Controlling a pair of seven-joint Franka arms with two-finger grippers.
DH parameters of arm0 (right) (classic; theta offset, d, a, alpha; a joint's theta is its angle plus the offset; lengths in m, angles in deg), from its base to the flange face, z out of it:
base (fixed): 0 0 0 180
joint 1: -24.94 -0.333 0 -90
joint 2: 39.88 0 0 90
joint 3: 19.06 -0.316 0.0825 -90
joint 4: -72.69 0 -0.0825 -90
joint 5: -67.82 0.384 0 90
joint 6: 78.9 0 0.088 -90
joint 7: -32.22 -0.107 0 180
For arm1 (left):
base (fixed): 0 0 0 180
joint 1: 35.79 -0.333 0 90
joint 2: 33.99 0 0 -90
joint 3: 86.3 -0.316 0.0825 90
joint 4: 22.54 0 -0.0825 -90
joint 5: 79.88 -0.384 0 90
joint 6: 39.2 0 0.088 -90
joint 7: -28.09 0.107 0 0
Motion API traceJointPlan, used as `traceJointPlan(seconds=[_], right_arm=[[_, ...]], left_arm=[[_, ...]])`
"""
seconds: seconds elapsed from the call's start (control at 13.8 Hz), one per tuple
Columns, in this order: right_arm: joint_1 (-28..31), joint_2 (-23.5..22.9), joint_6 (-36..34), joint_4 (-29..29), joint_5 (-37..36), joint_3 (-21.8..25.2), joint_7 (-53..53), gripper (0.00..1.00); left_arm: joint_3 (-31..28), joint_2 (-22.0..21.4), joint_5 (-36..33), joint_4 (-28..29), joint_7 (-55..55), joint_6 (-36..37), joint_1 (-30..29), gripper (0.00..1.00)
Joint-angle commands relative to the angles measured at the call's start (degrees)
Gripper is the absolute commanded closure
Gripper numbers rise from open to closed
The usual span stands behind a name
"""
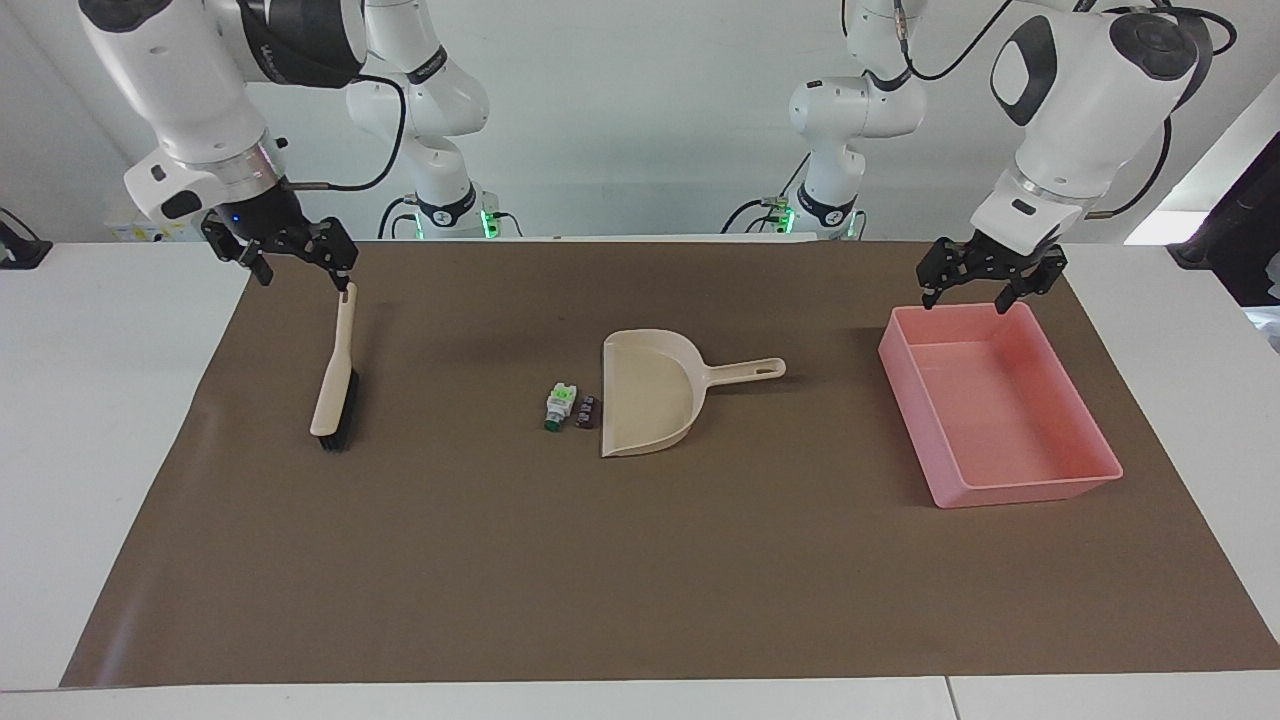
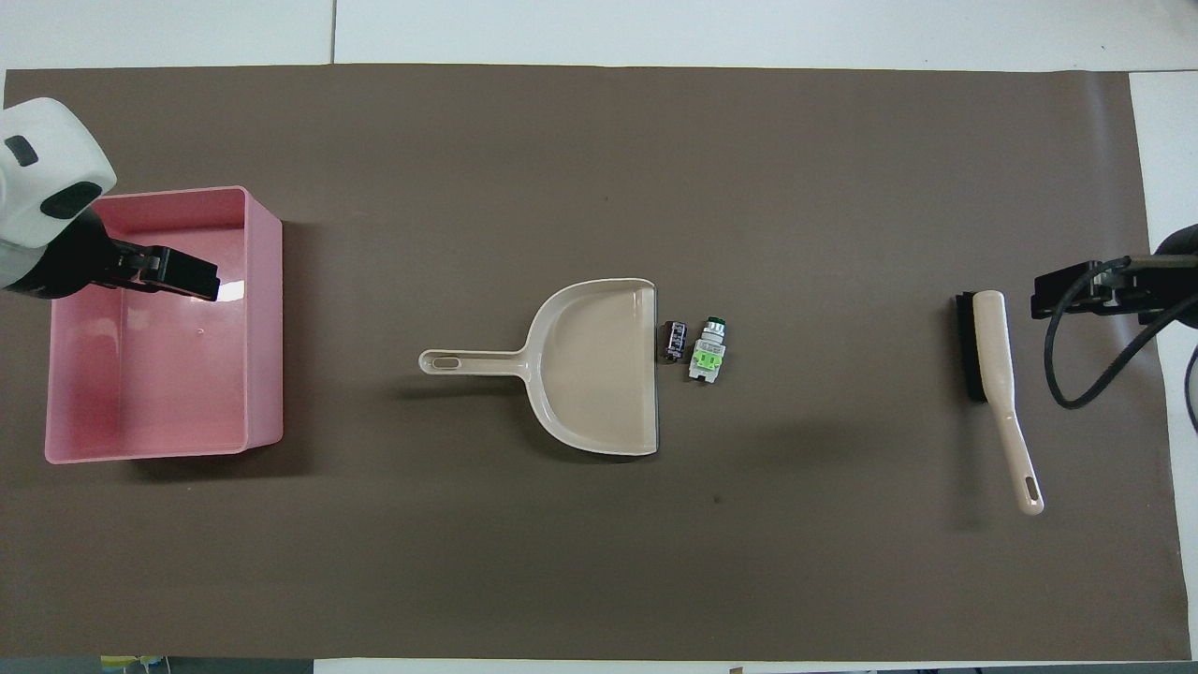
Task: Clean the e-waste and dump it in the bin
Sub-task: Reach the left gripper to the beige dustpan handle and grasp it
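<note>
mat: brown, covers the table, carries every item.
block and cylinder: the e-waste, side by side mid-mat, just beside the dustpan's open lip, likely so one sweep pushes them in.
dustpan: beige, flat, mouth toward the right arm's end, handle toward the bin, free for the left arm.
brush: lies at the right arm's end, handle tip toward the robots.
bin: pink, nothing in it, at the left arm's end.
right gripper: fingers spread, holds nothing, raised near the brush's bristle end.
left gripper: fingers spread, holds nothing, near the bin.
status: nothing swept yet.
</note>
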Motion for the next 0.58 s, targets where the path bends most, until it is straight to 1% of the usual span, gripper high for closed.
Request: traceJointPlan(seconds=[0.0,0.07,0.15,0.22,0.36,0.51], right_arm=[[2.55,7.78,8.69,-15.88,0.36,-0.10,3.62,0.00],[3.77,8.93,10.80,-19.32,0.36,-0.10,5.11,0.00],[5.26,9.11,11.96,-21.96,0.36,-0.10,6.95,0.00],[7.37,8.59,12.93,-23.99,0.36,-0.10,8.54,0.00],[9.31,7.01,15.64,-27.77,0.36,-0.10,10.13,0.00],[9.85,7.09,21.08,-33.04,0.36,-0.10,11.19,0.00]], left_arm=[[-0.36,-0.18,0.14,0.77,9.36,-1.78,1.63,0.00],[-0.36,-0.18,0.14,1.03,13.57,-3.00,2.77,0.00],[-0.27,-0.27,0.14,1.38,17.53,-4.40,3.56,0.00],[-0.36,-0.35,0.14,2.60,20.96,-5.20,5.57,0.00],[-0.36,0.00,0.14,3.93,29.66,-6.87,8.83,0.00],[-0.36,0.43,0.06,5.86,38.18,-8.01,12.35,0.00]])
